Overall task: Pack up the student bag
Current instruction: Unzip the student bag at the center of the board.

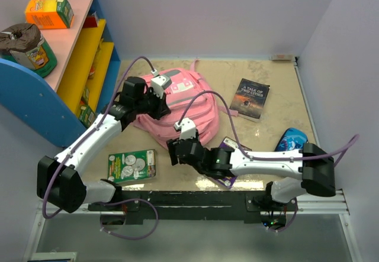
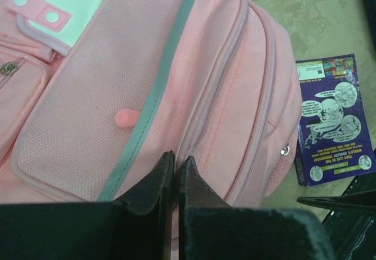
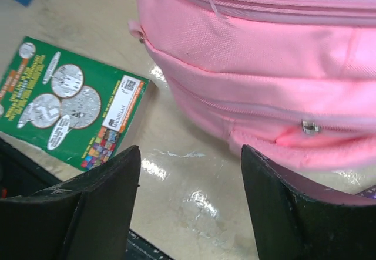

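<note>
The student bag [image 1: 190,109] is a soft pink backpack lying flat in the middle of the table, its zip pockets facing up. My left gripper [image 1: 159,104] is shut, with its tips [image 2: 178,157] down against the bag's [image 2: 176,66] fabric beside a zip seam. I cannot tell whether it pinches any cloth. My right gripper [image 1: 173,150] stands open [image 3: 191,151] over bare table just off the bag's [image 3: 264,49] near edge, with nothing between its fingers. A metal zip pull [image 3: 310,127] sits on the bag just beyond the right-hand finger.
A green book [image 1: 131,165] lies at the near left, also in the right wrist view [image 3: 64,110]. A purple book [image 2: 333,119] lies under my right arm. A dark paperback [image 1: 251,98] and a blue pouch [image 1: 290,139] lie to the right. A blue-and-yellow shelf [image 1: 71,55] stands at the left.
</note>
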Robot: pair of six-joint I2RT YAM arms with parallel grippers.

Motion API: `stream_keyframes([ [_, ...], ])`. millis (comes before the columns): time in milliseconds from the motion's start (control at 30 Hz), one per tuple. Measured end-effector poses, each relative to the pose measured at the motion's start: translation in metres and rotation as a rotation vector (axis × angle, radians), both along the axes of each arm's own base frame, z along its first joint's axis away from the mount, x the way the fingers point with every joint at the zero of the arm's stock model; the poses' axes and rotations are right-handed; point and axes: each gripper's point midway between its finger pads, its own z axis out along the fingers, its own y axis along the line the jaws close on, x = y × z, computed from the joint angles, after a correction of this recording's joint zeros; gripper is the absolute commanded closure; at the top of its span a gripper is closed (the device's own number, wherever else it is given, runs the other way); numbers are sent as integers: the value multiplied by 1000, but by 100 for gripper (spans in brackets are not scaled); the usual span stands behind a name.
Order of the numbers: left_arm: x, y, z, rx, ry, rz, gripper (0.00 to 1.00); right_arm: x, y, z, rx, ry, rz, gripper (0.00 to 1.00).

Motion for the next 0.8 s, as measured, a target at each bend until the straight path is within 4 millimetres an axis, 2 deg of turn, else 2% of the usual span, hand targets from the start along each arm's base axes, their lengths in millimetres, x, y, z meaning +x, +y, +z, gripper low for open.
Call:
stream_keyframes([
  [133,2,6,-9,38,-8,2,100,0,-16,15,78,0,-23,28],
  [200,4,8,-12,57,-17,-5,100,6,-27,18,96,1,-52,28],
  [367,6,10,-14,82,-39,-23,100,42,-69,19,138,20,-177,29],
  [467,6,11,-16,92,-45,-31,100,65,-100,11,167,40,-260,29],
  [533,6,12,-18,98,-46,-34,100,75,-111,5,183,55,-287,28],
  [633,5,13,-20,101,-45,-39,100,85,-115,1,220,82,-289,29],
  [800,5,13,-19,102,-51,-48,100,99,-104,1,312,130,-255,29],
])
